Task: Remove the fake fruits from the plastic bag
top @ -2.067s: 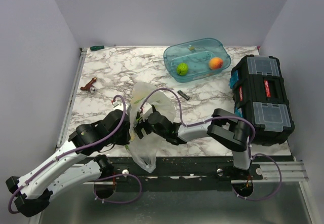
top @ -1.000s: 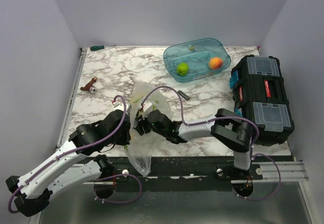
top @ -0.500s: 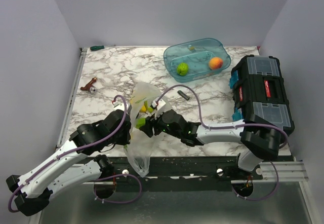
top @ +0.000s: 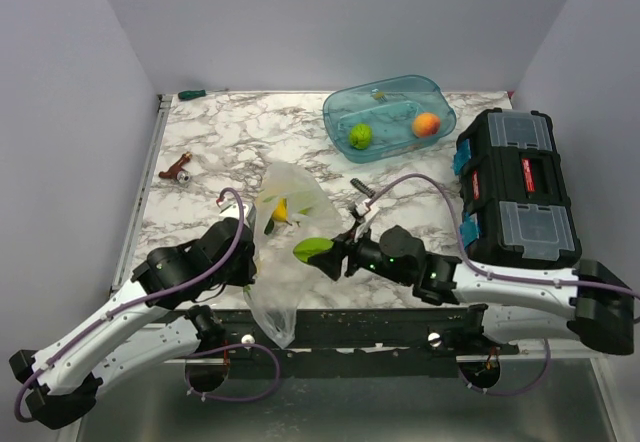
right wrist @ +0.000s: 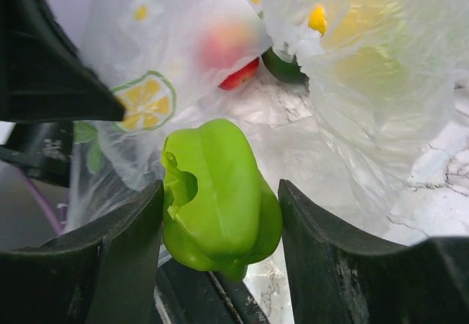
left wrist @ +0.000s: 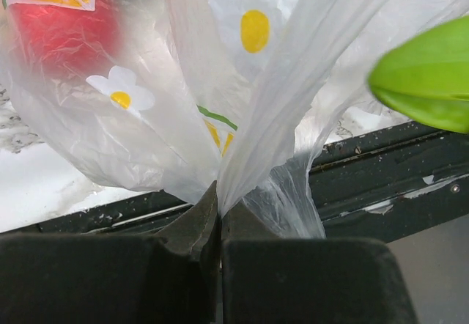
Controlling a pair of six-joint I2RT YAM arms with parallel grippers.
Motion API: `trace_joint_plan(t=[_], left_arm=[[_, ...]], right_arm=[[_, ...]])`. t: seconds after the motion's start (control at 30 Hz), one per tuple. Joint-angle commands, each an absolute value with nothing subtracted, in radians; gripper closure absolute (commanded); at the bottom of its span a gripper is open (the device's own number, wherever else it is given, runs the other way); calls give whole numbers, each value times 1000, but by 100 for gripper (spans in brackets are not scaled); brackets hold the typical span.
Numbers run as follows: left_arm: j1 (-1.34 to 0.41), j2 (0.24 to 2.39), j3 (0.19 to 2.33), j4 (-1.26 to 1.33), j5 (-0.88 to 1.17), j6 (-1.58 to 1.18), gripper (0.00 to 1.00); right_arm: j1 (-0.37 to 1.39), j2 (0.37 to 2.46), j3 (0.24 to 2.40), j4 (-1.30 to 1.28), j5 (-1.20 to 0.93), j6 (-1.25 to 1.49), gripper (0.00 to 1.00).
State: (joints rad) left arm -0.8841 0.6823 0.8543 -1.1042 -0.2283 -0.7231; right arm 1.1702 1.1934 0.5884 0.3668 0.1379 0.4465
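Note:
The plastic bag (top: pixel 279 262), thin and printed with lemon slices, stands at the table's near edge. My left gripper (left wrist: pixel 220 205) is shut on a bunched fold of it (left wrist: pixel 256 141). In the top view that gripper (top: pixel 250 267) sits at the bag's left side. My right gripper (right wrist: pixel 220 192) is shut on a light green fake fruit (right wrist: pixel 218 192), held just right of the bag (top: pixel 313 249). Inside the bag I see a red fruit (right wrist: pixel 238 75), a dark green one (right wrist: pixel 282 67) and a yellow one (top: pixel 281 210).
A teal tub (top: pixel 392 94) at the back holds a green fruit (top: pixel 361 135) and an orange ball (top: pixel 427 123). A black toolbox (top: pixel 518 194) stands at the right. A small dark part (top: pixel 362 186), a reddish tool (top: pixel 178 171) and a green-handled screwdriver (top: pixel 190 93) lie on the marble.
My right gripper has drawn back out of the bag to the right with the light green fruit in it. The left gripper keeps its pinch on the bag.

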Motion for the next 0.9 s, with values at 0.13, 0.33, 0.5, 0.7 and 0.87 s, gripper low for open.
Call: trace_joint_plan(t=[0.13, 0.33, 0.5, 0.7, 0.87], left_arm=[[-889, 663, 853, -1080, -206, -689, 100], [-888, 640, 847, -1061, -189, -671, 100], [-888, 636, 848, -1074, -219, -687, 100], [-889, 659, 854, -1095, -238, -714, 100], [-888, 657, 856, -1101, -242, -718, 100]], right_arm=[[1174, 918, 549, 166, 346, 471, 99], [1160, 885, 620, 38, 632, 440, 99], [1065, 888, 680, 20, 692, 419, 99], [797, 996, 781, -25, 545, 465, 99], [611, 1175, 887, -17, 403, 502, 99]])
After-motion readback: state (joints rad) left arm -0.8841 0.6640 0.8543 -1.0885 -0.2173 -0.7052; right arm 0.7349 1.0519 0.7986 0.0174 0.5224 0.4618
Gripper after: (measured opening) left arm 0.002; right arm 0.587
